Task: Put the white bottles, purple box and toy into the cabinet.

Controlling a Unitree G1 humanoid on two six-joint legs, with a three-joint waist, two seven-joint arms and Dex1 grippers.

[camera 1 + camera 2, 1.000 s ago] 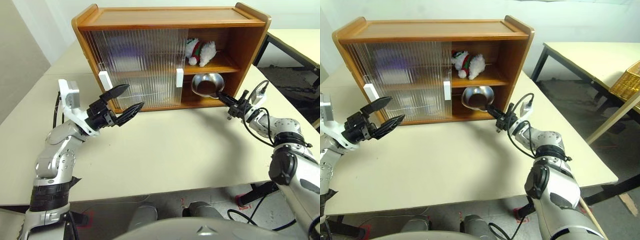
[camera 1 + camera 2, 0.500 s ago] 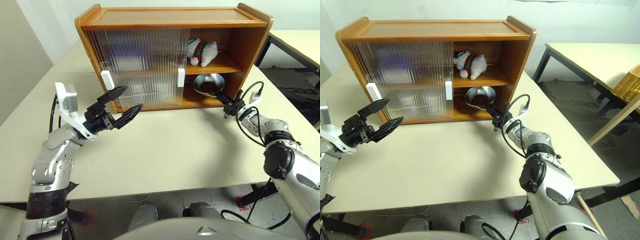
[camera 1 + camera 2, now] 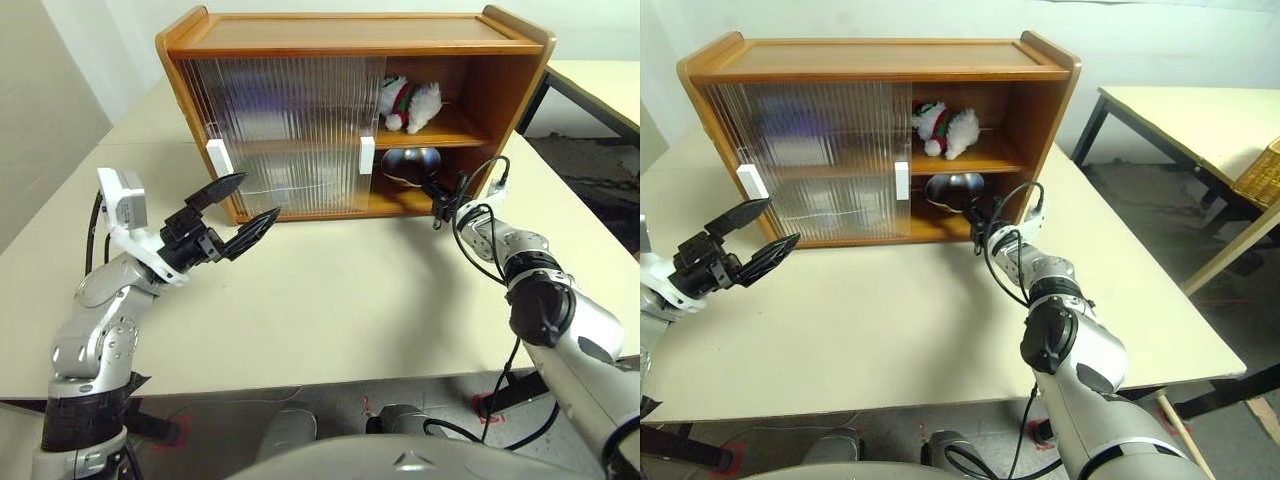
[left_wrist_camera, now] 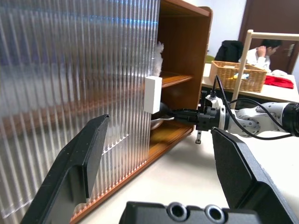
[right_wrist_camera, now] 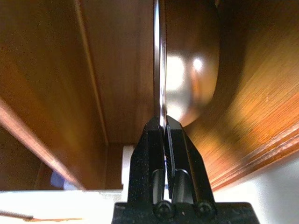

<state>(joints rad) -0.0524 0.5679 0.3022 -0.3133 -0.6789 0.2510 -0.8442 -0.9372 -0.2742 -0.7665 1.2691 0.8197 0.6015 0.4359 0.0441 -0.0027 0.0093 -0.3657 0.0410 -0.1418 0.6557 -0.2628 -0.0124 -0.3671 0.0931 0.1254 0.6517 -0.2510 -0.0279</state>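
Two black fingers of the right hand [image 3: 436,194] are pinched together on the rim of a shallow silver metal bowl [image 3: 405,163], held just inside the lower shelf of the wide brown wooden cabinet [image 3: 350,35] ahead of it. Above that hand, the fluffy white plush toy [image 3: 410,103] with its green hat lies on the upper shelf. Over the cream worktop [image 3: 340,300], the left hand [image 3: 238,202] hangs with its fingers spread wide and holding nothing, the ribbed translucent sliding doors [image 3: 290,130] just beyond its tips.

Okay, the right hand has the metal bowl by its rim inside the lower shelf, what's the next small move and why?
Probably lower the metal bowl onto the lower shelf and open the right hand. The bowl is already inside the cabinet, under the toy, with its rim pinched between the shut fingers.
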